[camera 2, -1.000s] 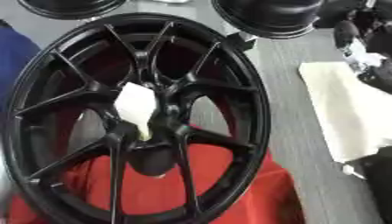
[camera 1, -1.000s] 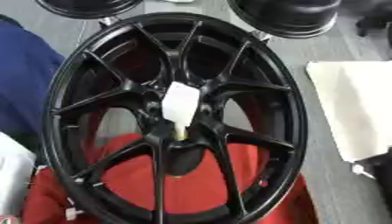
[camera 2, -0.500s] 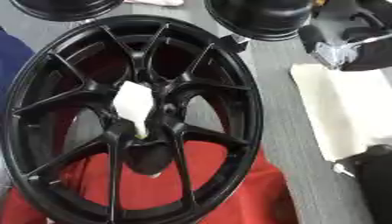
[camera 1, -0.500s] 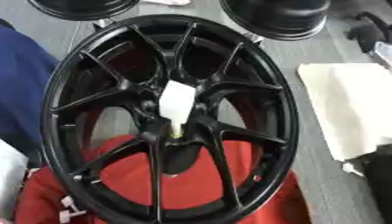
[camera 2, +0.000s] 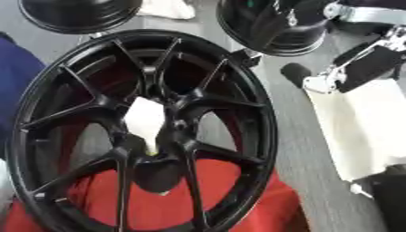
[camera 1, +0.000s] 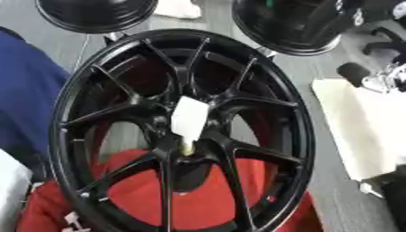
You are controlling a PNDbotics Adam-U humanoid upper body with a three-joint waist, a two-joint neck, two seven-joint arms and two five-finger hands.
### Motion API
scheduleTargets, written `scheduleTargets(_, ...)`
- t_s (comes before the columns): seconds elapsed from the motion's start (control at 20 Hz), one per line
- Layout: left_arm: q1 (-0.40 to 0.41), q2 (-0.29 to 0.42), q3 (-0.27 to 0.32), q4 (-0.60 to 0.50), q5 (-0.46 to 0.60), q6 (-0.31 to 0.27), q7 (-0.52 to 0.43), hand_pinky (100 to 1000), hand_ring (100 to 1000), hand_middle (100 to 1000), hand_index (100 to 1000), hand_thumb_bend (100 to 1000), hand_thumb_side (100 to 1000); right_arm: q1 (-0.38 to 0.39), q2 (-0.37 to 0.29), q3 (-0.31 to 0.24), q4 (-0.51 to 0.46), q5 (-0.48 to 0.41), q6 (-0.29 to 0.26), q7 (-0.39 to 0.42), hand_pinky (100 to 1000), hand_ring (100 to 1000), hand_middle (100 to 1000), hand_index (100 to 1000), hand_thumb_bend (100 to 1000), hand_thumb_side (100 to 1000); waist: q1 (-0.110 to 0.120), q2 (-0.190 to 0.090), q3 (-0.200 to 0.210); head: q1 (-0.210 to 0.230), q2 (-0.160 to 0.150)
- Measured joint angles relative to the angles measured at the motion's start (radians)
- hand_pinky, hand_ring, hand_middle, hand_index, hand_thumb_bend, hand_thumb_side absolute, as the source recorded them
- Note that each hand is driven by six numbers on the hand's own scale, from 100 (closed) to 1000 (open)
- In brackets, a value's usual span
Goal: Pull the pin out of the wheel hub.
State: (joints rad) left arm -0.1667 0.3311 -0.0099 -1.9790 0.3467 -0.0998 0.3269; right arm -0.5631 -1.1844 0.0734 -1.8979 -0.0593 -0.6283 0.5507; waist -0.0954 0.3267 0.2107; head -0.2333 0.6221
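The glossy black multi-spoke wheel [camera 1: 182,131] carries a white pin [camera 1: 189,120] at its hub, over red cloth [camera 1: 198,204]; right hand [camera 2: 357,63] far right, finger state indeterminate.

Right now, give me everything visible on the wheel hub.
The wheel hub is a glossy black, metal-looking rim with thin paired spokes, tilted toward the camera. A white tag covers its centre, with a small yellowish piece just below, possibly the pin. Its lower part rests over red cloth. No hand touches it.
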Motion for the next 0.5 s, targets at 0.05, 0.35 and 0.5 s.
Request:
scheduleTargets(0.05, 0.000, 0.003, -0.001, 0.000, 0.001, 0.000, -0.002, 686, 774, 642, 753, 127, 694, -0.022, 0.000, 0.017, 0.006, -0.001, 0.004, 0.004, 849, 821, 765, 810, 100, 237, -0.002, 0.000, 0.004, -0.004, -0.001)
scheduleTargets(0.35, 0.000, 0.003, -0.005, 0.000, 0.005, 0.002, -0.006, 686, 774, 642, 753, 129, 695, -0.145, 0.028, 0.107, 0.025, -0.042, 0.040, 0.040, 846, 812, 760, 809, 100, 243, -0.018, -0.004, 0.029, -0.025, -0.003)
scheduleTargets(0.5, 0.000, 0.004, -0.005, 0.000, 0.009, 0.003, -0.007, 686, 774, 641, 753, 131, 695, -0.196, 0.057, 0.146, 0.037, -0.070, 0.064, 0.064, 841, 806, 761, 818, 100, 276, -0.022, -0.004, 0.041, -0.032, 0.001)
